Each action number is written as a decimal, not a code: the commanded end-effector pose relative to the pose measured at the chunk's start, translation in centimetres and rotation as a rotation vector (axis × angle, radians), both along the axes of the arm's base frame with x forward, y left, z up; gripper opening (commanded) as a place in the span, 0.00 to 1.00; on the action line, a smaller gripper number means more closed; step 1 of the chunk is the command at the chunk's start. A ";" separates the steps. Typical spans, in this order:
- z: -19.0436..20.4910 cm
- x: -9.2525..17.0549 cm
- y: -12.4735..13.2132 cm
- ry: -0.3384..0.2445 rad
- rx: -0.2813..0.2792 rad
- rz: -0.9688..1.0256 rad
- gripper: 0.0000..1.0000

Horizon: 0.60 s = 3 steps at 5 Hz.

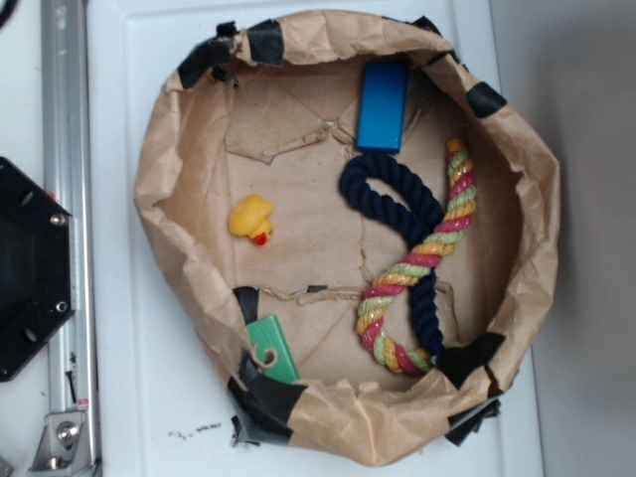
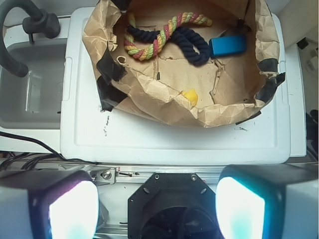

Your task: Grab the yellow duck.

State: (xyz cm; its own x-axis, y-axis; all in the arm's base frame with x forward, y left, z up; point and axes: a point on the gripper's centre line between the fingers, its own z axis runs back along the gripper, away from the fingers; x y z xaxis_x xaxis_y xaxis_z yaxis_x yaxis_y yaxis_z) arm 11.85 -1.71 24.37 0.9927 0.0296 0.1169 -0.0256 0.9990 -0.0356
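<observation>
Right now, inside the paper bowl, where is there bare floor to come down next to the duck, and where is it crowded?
Bare paper surrounds the yellow duck, widest between it and the navy rope; more lies between the duck and the green block. The right half is crowded: navy rope and multicolour rope cross, and the blue block fills the top. The paper bowl wall rises just left of the duck.

Inside the paper basin (image 1: 169, 169) — duck (image 1: 251, 219) left, ropes (image 1: 412, 258) right, block (image 1: 383, 106) behind them.

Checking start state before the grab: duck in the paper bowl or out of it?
In. The yellow duck lies on the floor of the paper bowl, near one wall, apart from the ropes and block.
</observation>
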 end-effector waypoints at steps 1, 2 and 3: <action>0.0 0.0 0.0 0.000 0.000 0.000 1.00; -1.8 4.4 1.7 -0.082 0.061 0.027 1.00; -3.9 7.4 2.8 -0.153 -0.025 0.140 1.00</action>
State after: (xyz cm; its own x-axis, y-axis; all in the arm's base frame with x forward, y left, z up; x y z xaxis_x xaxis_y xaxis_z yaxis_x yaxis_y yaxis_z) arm 19.02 0.58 19.86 0.9584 0.1490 0.2433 -0.1386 0.9886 -0.0594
